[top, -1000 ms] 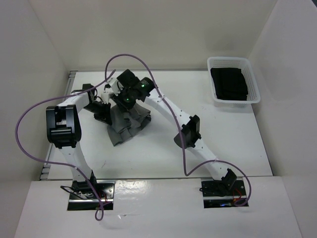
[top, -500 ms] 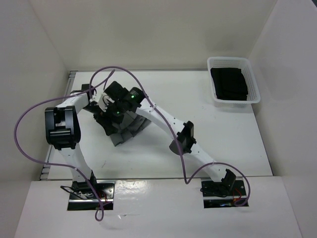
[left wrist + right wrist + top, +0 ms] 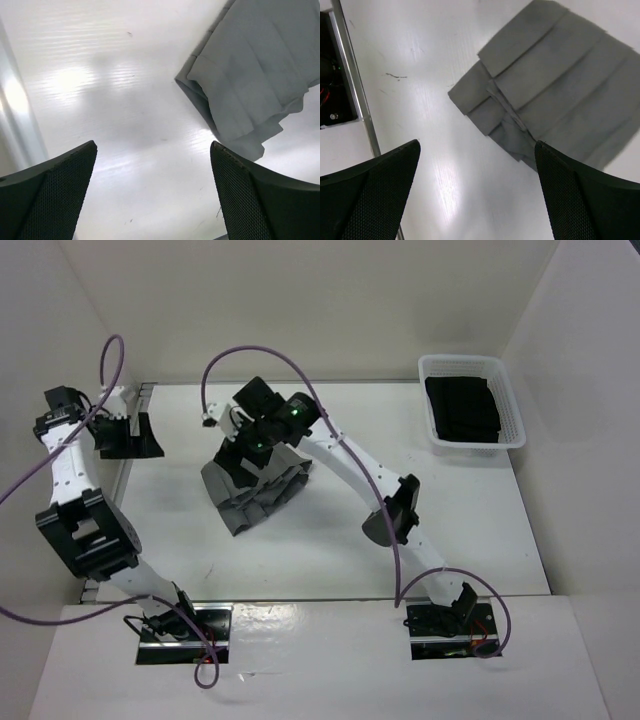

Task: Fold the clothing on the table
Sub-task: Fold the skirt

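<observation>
Skirt (image 3: pixel 255 498) lies folded left of centre on the worktop (image 3: pixel 450 530), its pleats running diagonally from far-left to near-right. My right jaws hang spread wide over its far edge, arm stretched forward. My left jaws, equally spread, hover by the far-left rail (image 3: pixel 146 392), well apart from it.

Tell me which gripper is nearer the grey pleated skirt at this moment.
Right. The right gripper hangs open high above the skirt's far end, holding nothing. The left gripper, also open, is off at the far-left edge of the table, well apart from the skirt.
</observation>
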You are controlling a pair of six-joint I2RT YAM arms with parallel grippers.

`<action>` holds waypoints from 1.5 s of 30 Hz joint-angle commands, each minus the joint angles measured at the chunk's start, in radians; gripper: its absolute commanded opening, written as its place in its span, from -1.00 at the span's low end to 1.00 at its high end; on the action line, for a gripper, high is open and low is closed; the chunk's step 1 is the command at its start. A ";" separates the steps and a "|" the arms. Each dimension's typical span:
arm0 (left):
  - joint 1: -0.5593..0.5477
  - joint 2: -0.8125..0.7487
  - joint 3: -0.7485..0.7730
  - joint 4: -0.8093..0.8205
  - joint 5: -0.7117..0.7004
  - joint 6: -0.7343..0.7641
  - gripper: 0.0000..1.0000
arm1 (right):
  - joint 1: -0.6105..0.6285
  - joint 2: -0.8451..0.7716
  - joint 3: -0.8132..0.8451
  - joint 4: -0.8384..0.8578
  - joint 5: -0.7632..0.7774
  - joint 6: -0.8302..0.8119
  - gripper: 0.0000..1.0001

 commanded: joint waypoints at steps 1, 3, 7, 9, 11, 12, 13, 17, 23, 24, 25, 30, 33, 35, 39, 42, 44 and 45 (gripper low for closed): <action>0.009 -0.136 0.014 -0.086 0.011 0.041 1.00 | -0.035 -0.109 -0.025 0.010 0.044 -0.017 0.98; 0.034 -0.194 -0.034 -0.086 0.002 0.041 1.00 | -0.045 -0.089 -0.026 0.010 0.056 -0.017 0.98; 0.068 -0.250 -0.088 -0.086 0.021 0.032 1.00 | -0.093 -0.049 -0.026 0.019 0.087 0.007 0.98; 0.098 -0.276 -0.088 -0.109 0.031 0.032 1.00 | -0.107 -0.049 -0.039 0.041 0.149 0.033 0.98; 0.127 -0.319 -0.079 -0.118 0.043 0.014 1.00 | -0.107 -0.089 -0.087 0.068 0.200 0.058 0.98; 0.128 -0.339 -0.079 -0.118 0.043 0.014 1.00 | -0.107 -0.142 -0.132 0.078 0.255 0.067 0.98; 0.128 -0.362 -0.065 -0.109 0.023 -0.015 1.00 | -0.107 -0.176 -0.165 0.095 0.295 0.090 0.98; 0.128 -0.562 -0.065 -0.022 -0.023 -0.104 1.00 | -0.107 -0.382 -0.408 0.216 0.589 0.154 0.98; 0.128 -0.732 -0.187 0.070 -0.073 -0.184 1.00 | -0.280 -0.787 -0.904 0.394 0.698 0.222 0.98; 0.128 -0.741 -0.200 0.070 -0.084 -0.195 1.00 | -0.330 -0.828 -0.994 0.395 0.672 0.231 0.98; 0.128 -0.741 -0.213 0.070 -0.084 -0.195 1.00 | -0.443 -0.914 -1.036 0.407 0.615 0.242 0.98; 0.128 -0.788 -0.341 0.108 -0.118 -0.270 1.00 | -0.676 -1.202 -1.421 0.532 0.637 0.256 0.98; 0.128 -0.848 -0.414 0.158 -0.104 -0.298 1.00 | -0.820 -1.367 -1.565 0.568 0.578 0.305 0.98; 0.128 -0.859 -0.424 0.170 -0.094 -0.307 1.00 | -0.930 -1.469 -1.641 0.568 0.532 0.316 0.98; 0.128 -0.914 -0.503 0.231 -0.083 -0.318 1.00 | -1.045 -1.622 -1.747 0.589 0.501 0.326 0.98; 0.128 -0.935 -0.542 0.254 -0.116 -0.338 1.00 | -1.125 -1.657 -1.728 0.577 0.490 0.336 0.98; 0.128 -0.945 -0.551 0.274 -0.130 -0.338 1.00 | -1.150 -1.666 -1.740 0.577 0.457 0.336 0.98; 0.128 -0.957 -0.551 0.274 -0.139 -0.338 1.00 | -1.161 -1.666 -1.740 0.577 0.457 0.327 0.98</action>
